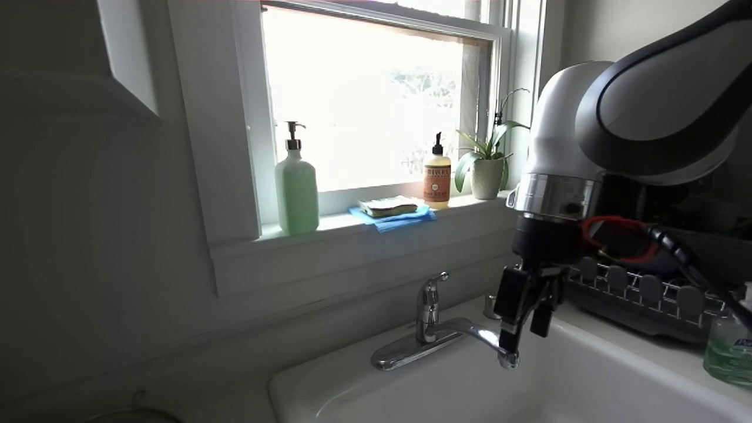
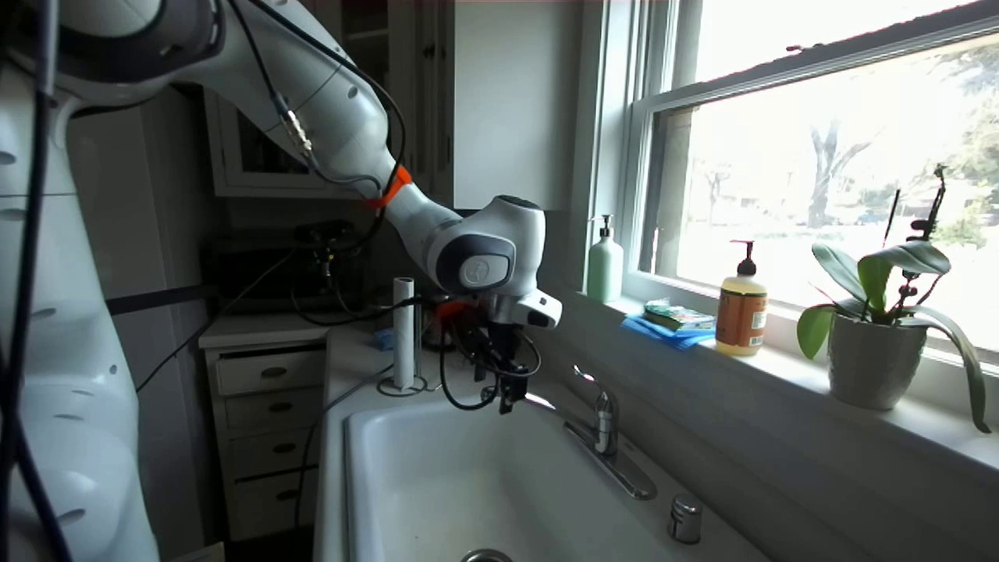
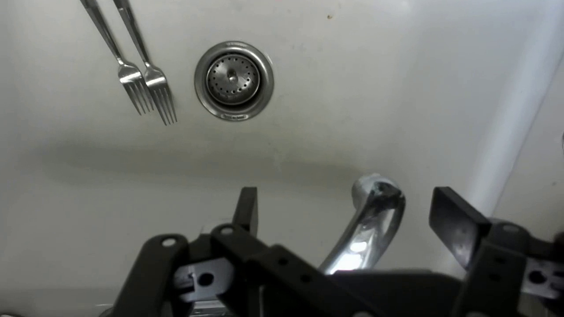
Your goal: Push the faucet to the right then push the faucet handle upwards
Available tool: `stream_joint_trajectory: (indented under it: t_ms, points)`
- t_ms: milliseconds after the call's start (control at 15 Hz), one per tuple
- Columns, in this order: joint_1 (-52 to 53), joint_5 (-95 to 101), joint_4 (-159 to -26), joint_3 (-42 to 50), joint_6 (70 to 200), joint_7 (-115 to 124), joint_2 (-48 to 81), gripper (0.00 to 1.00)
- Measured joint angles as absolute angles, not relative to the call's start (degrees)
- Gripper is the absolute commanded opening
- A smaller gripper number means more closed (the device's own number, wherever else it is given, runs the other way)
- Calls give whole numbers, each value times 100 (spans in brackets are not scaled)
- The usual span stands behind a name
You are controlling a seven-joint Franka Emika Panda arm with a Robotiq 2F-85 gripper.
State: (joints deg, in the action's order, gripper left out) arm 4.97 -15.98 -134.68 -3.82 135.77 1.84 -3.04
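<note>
Faucet spout sits between parted jaws of gripper; off-centre.

Daylight glares through the window while wall, pale cabinet and drawers sit in shadow.

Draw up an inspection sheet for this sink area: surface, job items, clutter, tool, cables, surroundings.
Surface: white sink basin, small brown speck; round steel drain strainer.
Job items: shiny chrome faucet, its long spout over the basin; short chrome handle on top.
Clutter: two steel forks in the basin; clear bottle of green liquid near a dark wire-sided rack.
Tool: black; jaws open, one either side of the spout's end in the wrist view; contact unclear.
Cables: black, trailing near the tool in both exterior views.
Surroundings: white windowsill bearing a pale-green pump bottle, sponge on blue cloth, orange-labelled pump bottle and green-leaved potted plant.
</note>
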Motion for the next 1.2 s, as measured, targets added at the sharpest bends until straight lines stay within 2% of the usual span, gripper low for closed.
stream_joint_trajectory:
  t_ms: [467,1200]
  points:
    - [541,-877,-13047,-521,14034,1030,347,100]
    - [550,1049,-12907,-402,13706,2455,488,100]
